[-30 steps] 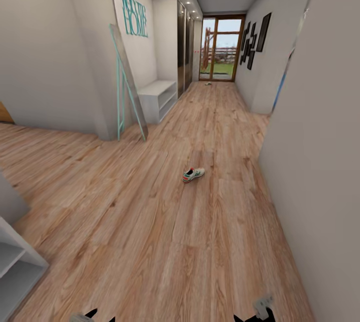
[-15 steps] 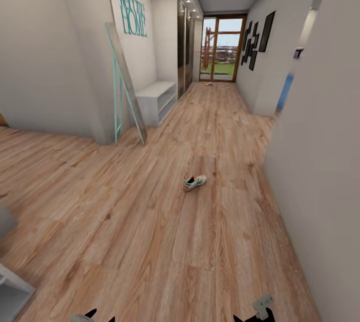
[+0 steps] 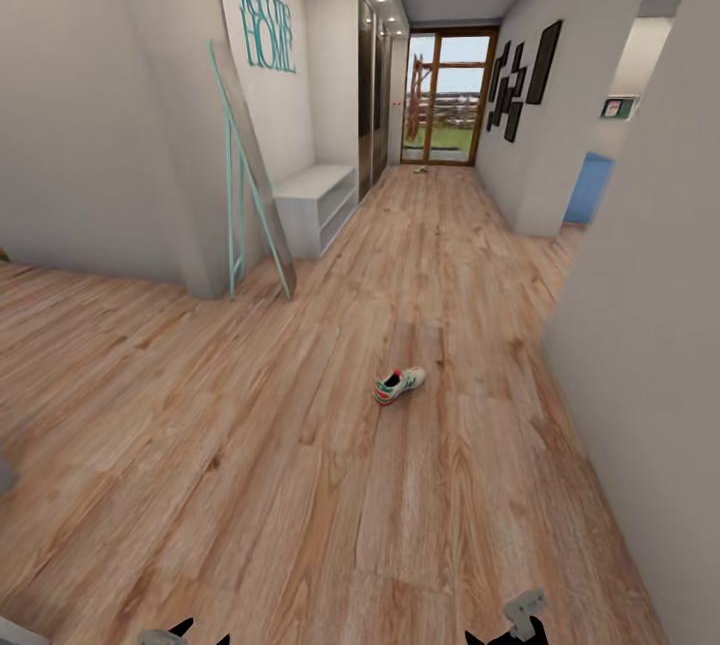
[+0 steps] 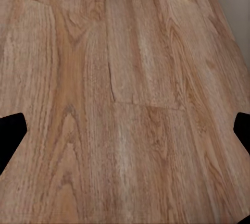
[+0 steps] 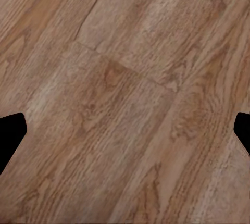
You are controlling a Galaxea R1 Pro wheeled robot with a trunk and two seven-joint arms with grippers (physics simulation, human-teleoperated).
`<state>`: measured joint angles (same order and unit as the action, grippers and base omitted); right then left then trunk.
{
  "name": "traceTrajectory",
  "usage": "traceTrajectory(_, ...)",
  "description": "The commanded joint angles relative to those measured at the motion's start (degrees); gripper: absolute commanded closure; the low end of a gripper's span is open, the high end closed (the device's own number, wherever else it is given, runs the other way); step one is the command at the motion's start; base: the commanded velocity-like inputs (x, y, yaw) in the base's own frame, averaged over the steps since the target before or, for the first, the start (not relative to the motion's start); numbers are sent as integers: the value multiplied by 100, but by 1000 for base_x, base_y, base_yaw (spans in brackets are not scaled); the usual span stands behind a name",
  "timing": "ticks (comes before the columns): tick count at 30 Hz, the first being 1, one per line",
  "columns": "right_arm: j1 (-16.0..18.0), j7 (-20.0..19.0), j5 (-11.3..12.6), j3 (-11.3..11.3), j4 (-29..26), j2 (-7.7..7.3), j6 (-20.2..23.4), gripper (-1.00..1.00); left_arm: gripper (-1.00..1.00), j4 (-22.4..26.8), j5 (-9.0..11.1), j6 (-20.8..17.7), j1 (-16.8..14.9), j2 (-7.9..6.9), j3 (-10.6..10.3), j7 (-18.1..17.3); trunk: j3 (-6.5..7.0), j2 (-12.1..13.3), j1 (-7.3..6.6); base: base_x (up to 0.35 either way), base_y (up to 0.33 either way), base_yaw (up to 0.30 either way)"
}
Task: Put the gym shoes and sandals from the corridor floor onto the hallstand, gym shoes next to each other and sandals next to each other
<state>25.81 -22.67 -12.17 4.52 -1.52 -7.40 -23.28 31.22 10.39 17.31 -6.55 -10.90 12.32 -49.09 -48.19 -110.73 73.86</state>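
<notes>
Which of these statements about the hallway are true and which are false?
1. A gym shoe lies alone on the wood floor. True.
2. The left gripper is clamped on the shoe. False: its fingers are spread wide over bare floor, holding nothing.
3. A mirror leans against the left wall. True.
4. The shoe sits on the white shelf unit. False: it is on the floor, well apart from it.
5. The right gripper is open. True.

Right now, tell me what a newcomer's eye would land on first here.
A lone gym shoe lies on the wood-plank corridor floor, ahead in mid-corridor. On the left wall, teal "Welcome Home" lettering hangs above a low white shelf unit, with a teal-framed mirror leaning nearby. A glass door closes the far end.
</notes>
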Motion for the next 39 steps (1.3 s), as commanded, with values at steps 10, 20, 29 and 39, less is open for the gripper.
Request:
traceTrajectory(10,3,-18,-49,49,3,10,-18,-100,-100,-3,24,9,-5,0,7,-30,-5,-2,3,331,131,0)
traceTrajectory(20,3,-18,-49,49,3,10,-18,-100,-100,-9,17,9,-5,3,5,-30,8,-2,3,328,131,-48)
traceTrajectory(29,3,-18,-49,49,3,10,-17,-100,-100,-10,13,9,-5,5,1,-30,48,-2,3,327,102,-183)
traceTrajectory(39,3,-18,-49,49,3,10,-18,-100,-100,-11,9,9,-5,5,-2,-30,100,-2,3,327,18,-208)
